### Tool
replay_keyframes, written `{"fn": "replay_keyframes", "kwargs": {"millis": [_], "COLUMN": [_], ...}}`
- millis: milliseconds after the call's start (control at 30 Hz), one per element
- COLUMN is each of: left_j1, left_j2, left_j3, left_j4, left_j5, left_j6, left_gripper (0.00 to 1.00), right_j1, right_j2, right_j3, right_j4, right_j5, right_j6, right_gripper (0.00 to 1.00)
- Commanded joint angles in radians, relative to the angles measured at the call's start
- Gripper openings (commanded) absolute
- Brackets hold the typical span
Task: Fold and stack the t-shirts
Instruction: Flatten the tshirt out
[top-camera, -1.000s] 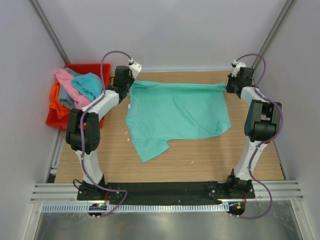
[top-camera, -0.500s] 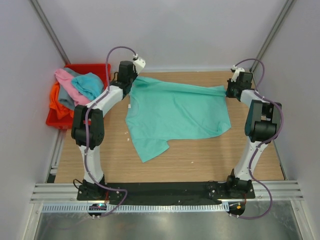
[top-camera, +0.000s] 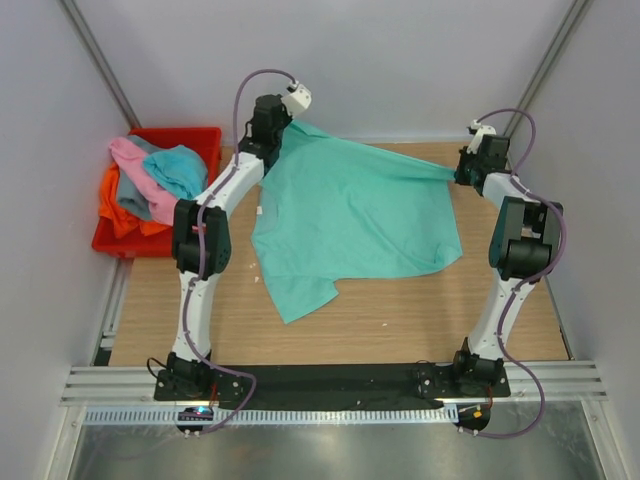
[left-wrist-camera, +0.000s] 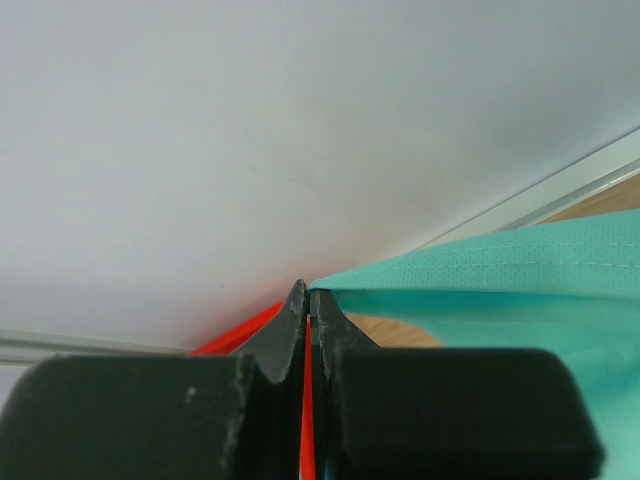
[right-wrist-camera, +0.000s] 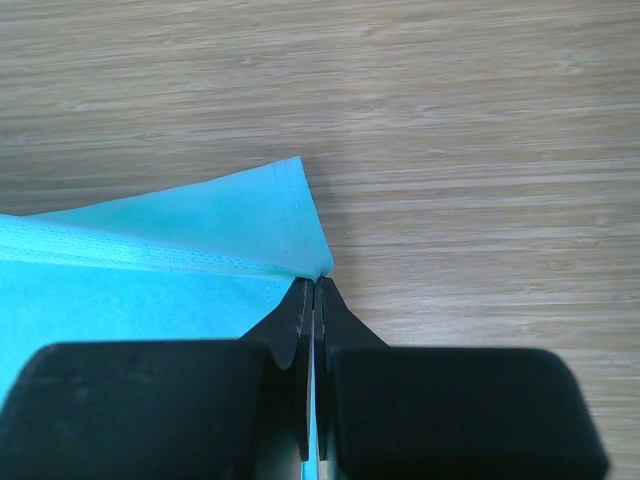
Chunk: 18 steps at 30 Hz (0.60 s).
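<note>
The mint green t-shirt (top-camera: 350, 220) lies spread on the wooden table, its far edge lifted. My left gripper (top-camera: 290, 124) is shut on its far left corner and holds it high near the back wall. In the left wrist view the cloth (left-wrist-camera: 500, 270) runs off to the right of the closed left gripper (left-wrist-camera: 308, 300). My right gripper (top-camera: 461, 172) is shut on the far right corner, low over the table. In the right wrist view the corner (right-wrist-camera: 200, 230) sits at the tips of the right gripper (right-wrist-camera: 314, 286). Pink (top-camera: 135, 165), turquoise (top-camera: 178, 168), orange (top-camera: 115, 205) and grey (top-camera: 130, 198) shirts are piled at the left.
A red plastic bin (top-camera: 190, 134) holding the piled shirts stands at the table's far left corner. White walls close in the back and both sides. A black rail (top-camera: 330, 380) with both arm bases runs along the near edge.
My left gripper has risen and moved toward the back right with the shirt's corner, lifting the far left part off the table. The right gripper has barely moved.
</note>
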<state>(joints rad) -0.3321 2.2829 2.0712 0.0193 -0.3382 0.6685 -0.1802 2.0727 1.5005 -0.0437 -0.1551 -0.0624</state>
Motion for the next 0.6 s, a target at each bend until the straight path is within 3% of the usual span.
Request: {"fn": "replay_keyframes", "kwargs": {"millis": [0,100,233,567], "left_j1": [-0.013,-0.022,-0.018,-0.019], "left_j2": [0.001,-0.016,-0.077,-0.174], "left_j3": [-0.02,-0.071,-0.138,-0.201], "left_j4": [0.166,0.225,0.121,-0.157], "left_j5": [-0.073,-0.11,-0.105,0.129], "left_j6": [0.081,0.06,-0.155,-0.46], "left_gripper": [0.0,0.0,0.0,0.0], "right_j1": [-0.021,-0.021,-0.021,-0.016], "right_j2": [0.024,0.03,0.009,-0.023], "right_j3": [0.063,0.081,0.087,0.121], "right_j4": [0.022,0.015,0.015,-0.016], "right_j5": [0.032,0.028,0.04,0.02], "right_j6": [0.03,0.036,0.039,0.039], "right_gripper": [0.01,0.01,0.01,0.01]}}
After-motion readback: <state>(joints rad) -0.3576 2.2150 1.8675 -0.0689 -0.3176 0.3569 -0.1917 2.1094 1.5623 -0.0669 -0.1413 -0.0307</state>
